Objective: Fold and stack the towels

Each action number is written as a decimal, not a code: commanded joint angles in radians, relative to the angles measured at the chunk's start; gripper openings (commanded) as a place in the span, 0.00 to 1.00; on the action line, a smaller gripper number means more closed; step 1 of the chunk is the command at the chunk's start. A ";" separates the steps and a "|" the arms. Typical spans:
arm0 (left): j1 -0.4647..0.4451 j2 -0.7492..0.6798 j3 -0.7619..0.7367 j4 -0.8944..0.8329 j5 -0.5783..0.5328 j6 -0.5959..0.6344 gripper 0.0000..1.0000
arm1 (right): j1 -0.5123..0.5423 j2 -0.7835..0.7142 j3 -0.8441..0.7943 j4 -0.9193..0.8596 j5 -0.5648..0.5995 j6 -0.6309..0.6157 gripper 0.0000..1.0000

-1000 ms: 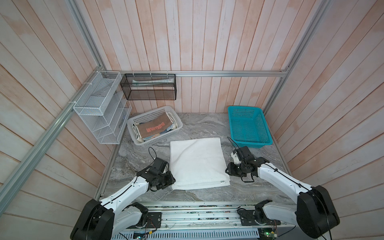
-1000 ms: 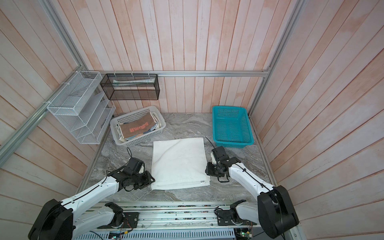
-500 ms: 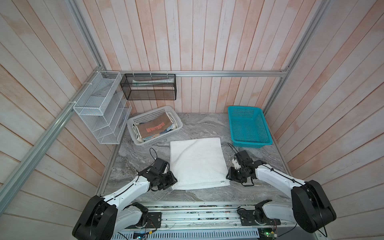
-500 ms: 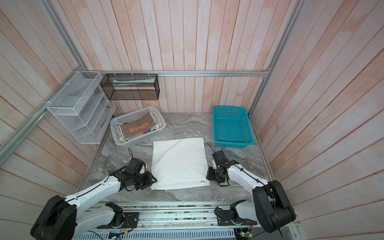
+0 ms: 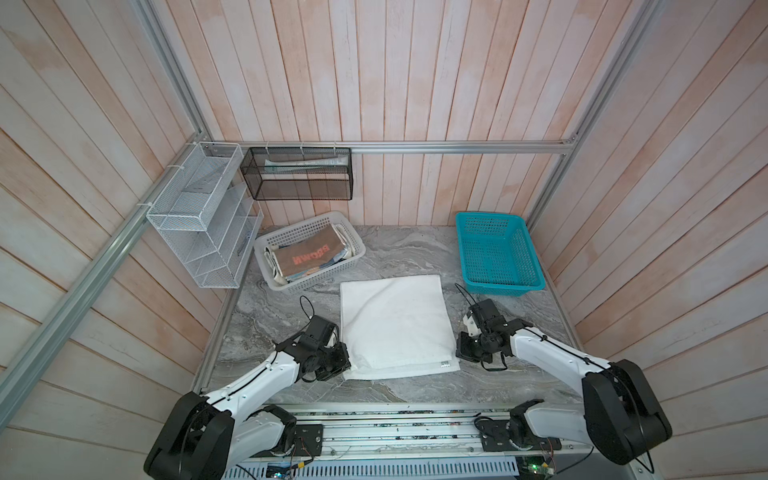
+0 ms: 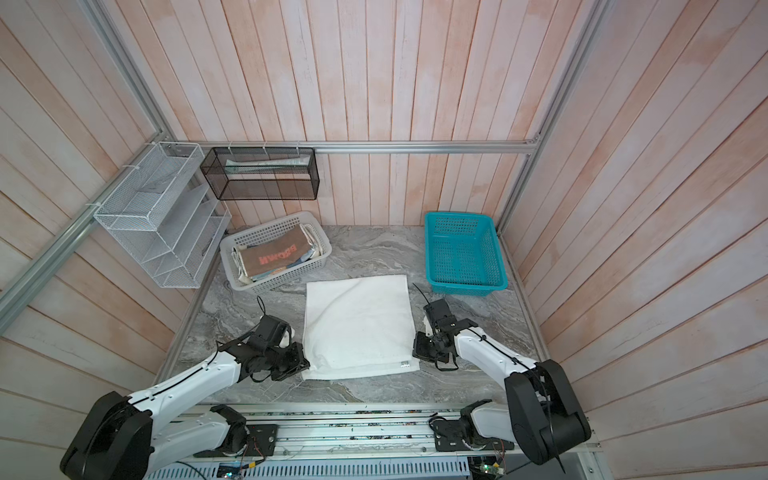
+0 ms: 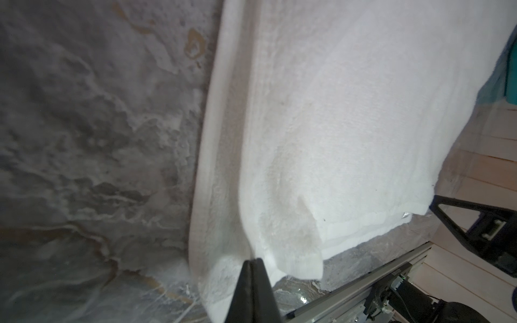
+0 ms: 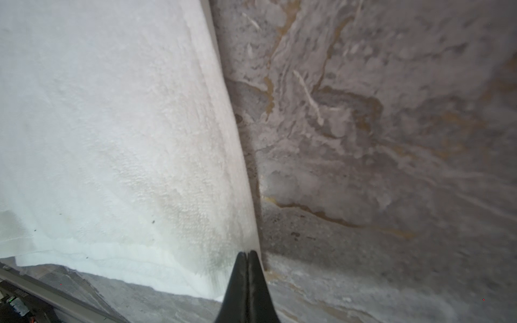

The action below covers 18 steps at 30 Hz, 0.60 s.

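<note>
**Entry: large white towel** (image 5: 395, 324) (image 6: 357, 326). Terry cloth, doubled over, lying flat in the middle of the grey marbled counter (image 5: 399, 253). Two layers show along its near edge. The lower layer sticks out a little on the near side.

**Left jaws.** Set low at the towel's near left corner and closed tight. In the left wrist view the black fingertips (image 7: 246, 279) are pressed together, and the puckered upper layer of the white towel (image 7: 349, 112) is pinched at their tip.

**Right jaws.** Set low at the near right corner, also closed tight. The fingertips (image 8: 240, 271) meet on the right edge of the white towel (image 8: 112, 125), which runs straight into them.

**Also on the counter.** A pale plastic basket (image 5: 320, 276) stands at the far left and holds folded towels, with a brown lettered towel (image 5: 309, 257) on top. A teal basket (image 5: 505, 286) stands at the far right, apart from the white towel.
</note>
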<state>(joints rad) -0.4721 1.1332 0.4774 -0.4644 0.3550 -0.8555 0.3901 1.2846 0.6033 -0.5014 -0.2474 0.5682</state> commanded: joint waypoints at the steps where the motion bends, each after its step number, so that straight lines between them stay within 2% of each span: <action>1: 0.006 -0.022 0.038 -0.031 -0.025 0.027 0.00 | -0.002 -0.029 0.042 -0.042 0.026 -0.021 0.00; 10: 0.012 -0.041 0.072 -0.079 -0.043 0.047 0.00 | -0.001 -0.066 0.059 -0.086 0.026 -0.014 0.01; 13: 0.015 -0.036 0.069 -0.077 -0.041 0.050 0.00 | -0.002 -0.045 0.030 -0.077 0.010 -0.001 0.23; 18: 0.021 -0.035 0.067 -0.089 -0.043 0.058 0.00 | 0.002 -0.001 -0.013 -0.038 -0.025 0.020 0.39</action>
<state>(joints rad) -0.4583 1.1038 0.5278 -0.5354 0.3317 -0.8207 0.3901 1.2598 0.6182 -0.5446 -0.2501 0.5755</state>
